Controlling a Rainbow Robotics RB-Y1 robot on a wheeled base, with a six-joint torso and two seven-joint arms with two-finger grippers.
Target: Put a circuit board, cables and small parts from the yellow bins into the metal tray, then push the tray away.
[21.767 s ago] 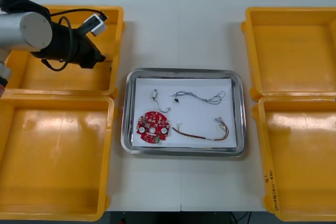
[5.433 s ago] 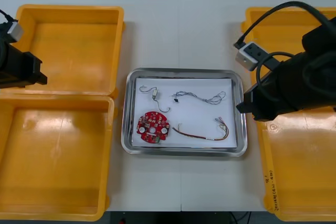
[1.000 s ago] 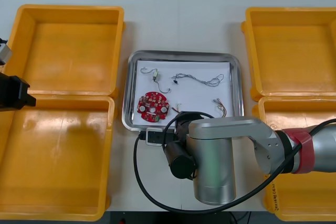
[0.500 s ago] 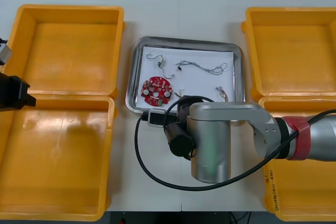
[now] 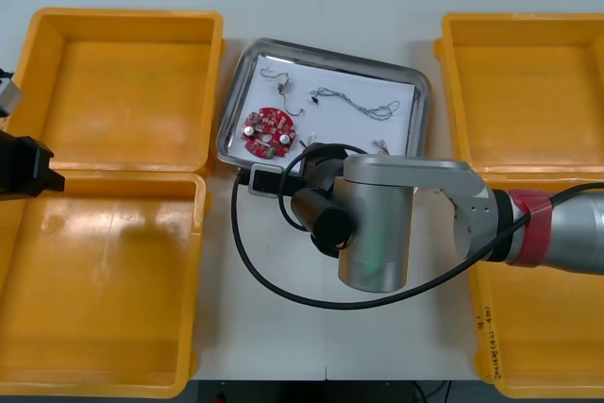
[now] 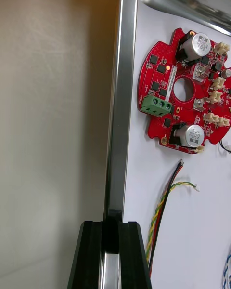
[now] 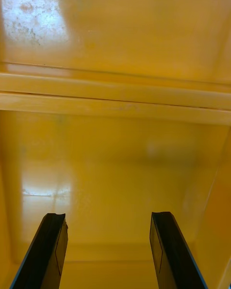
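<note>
**You are shoving the filled metal tray (image 5: 340,56) away; loading is looking finished.**

Well left of the tray, your left claw (image 7: 107,215) is hanging wide and bare over the yellow bins (image 5: 123,82). The tray is sitting skewed on the surface (image 5: 321,7), white inside, carrying a round red circuit board (image 5: 267,131) by its left rim, a small metal part (image 5: 283,90) farther in, and a blue and white cable (image 5: 368,110) and a red and yellow cable (image 6: 160,212) rightward. At its near rim your right claw (image 6: 110,223) is pinching narrowly on the metal edge. Only finishing the push seems to be remaining.
</note>
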